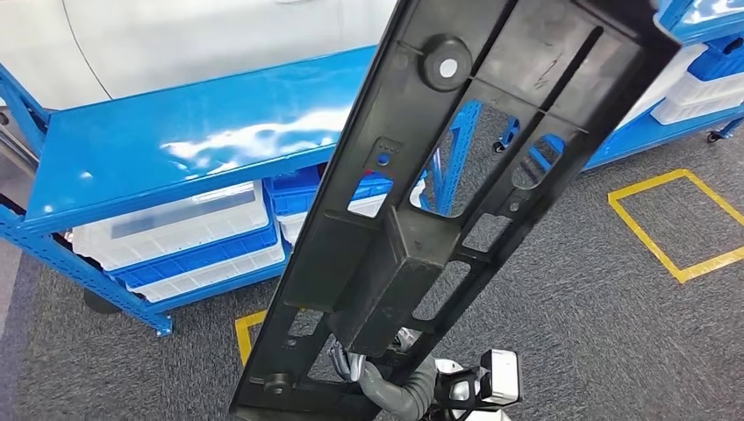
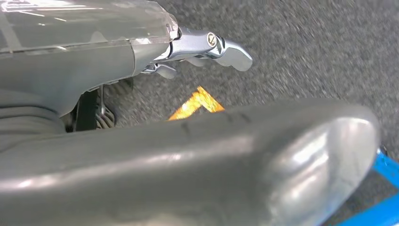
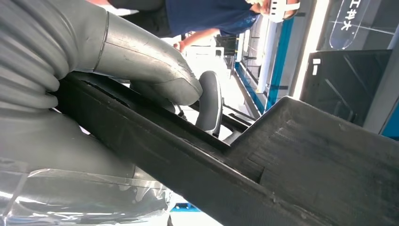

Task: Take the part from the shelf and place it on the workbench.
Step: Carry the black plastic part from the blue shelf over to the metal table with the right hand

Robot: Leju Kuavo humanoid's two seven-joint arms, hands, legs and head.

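Nearest, the part (image 1: 456, 175) is held aloft at its lower end by the right hand (image 3: 155, 70), thumb clamped over its edge. Nothing is held by the left hand (image 2: 207, 47). Beyond, the shelf (image 1: 202, 132) is seen.

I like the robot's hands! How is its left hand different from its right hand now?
The right hand grips the long black part, with its thumb pressed over the edge; the left hand holds nothing. The right hand is raised up with the part; the left hand hangs over grey carpet. Both wear grey covers.
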